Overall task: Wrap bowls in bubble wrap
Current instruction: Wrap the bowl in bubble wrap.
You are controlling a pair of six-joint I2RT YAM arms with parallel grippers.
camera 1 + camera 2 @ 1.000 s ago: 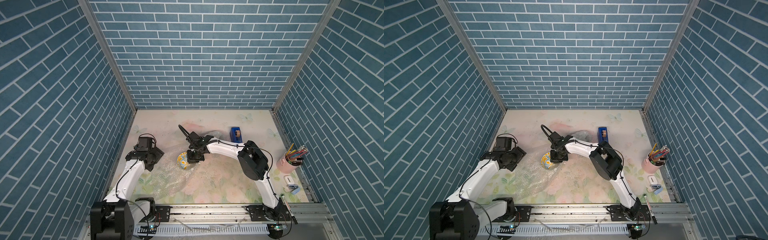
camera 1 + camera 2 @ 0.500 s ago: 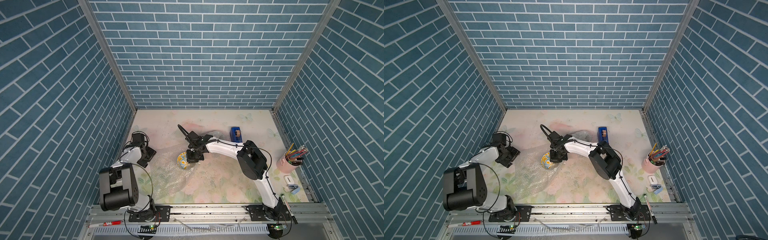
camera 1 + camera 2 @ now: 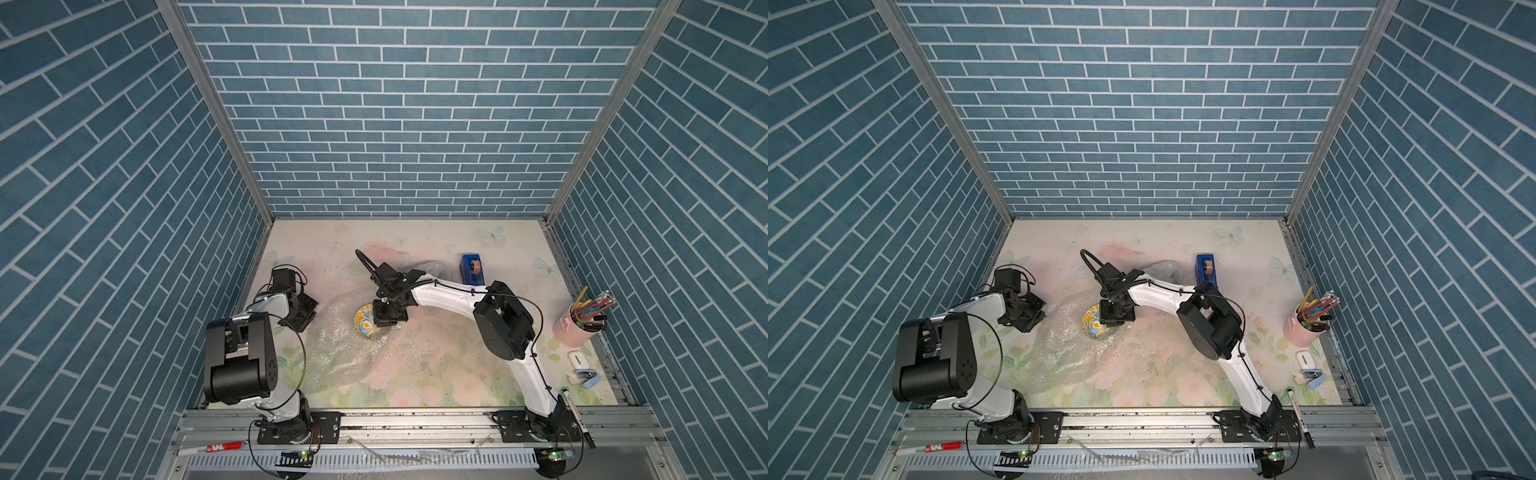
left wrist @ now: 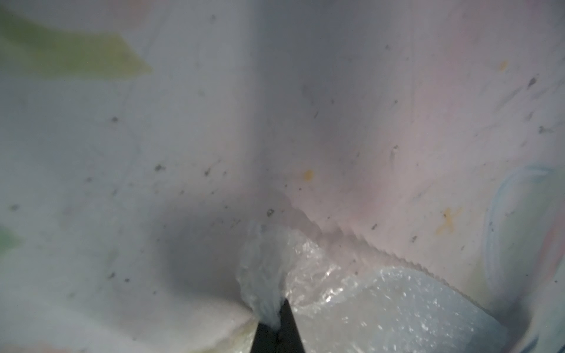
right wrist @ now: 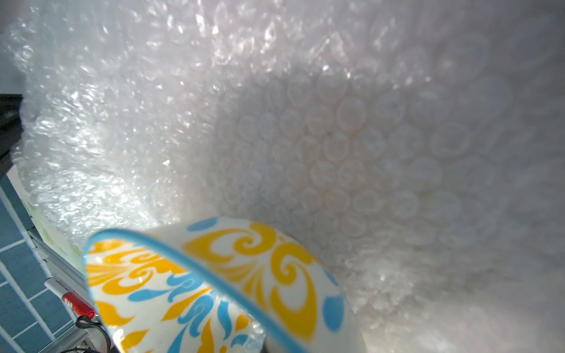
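Your left gripper point(image 4: 276, 321) is closed, pinching a corner of the bubble wrap point(image 3: 340, 357) spread on the table point(image 3: 436, 374). Your right gripper point(image 3: 388, 322) is clamped shut on the rim of the yellow-and-blue bowl point(image 3: 365, 326), which is tipped on edge over the wrap.

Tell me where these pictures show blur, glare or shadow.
Left wrist view: the table is soft, with a dark shadow beside the bubble wrap pinched in the left pincer; the wrap glints. Right wrist view: the near bowl is blurred at its rim, and the wrap glares. Both top views: sharp and evenly lit.
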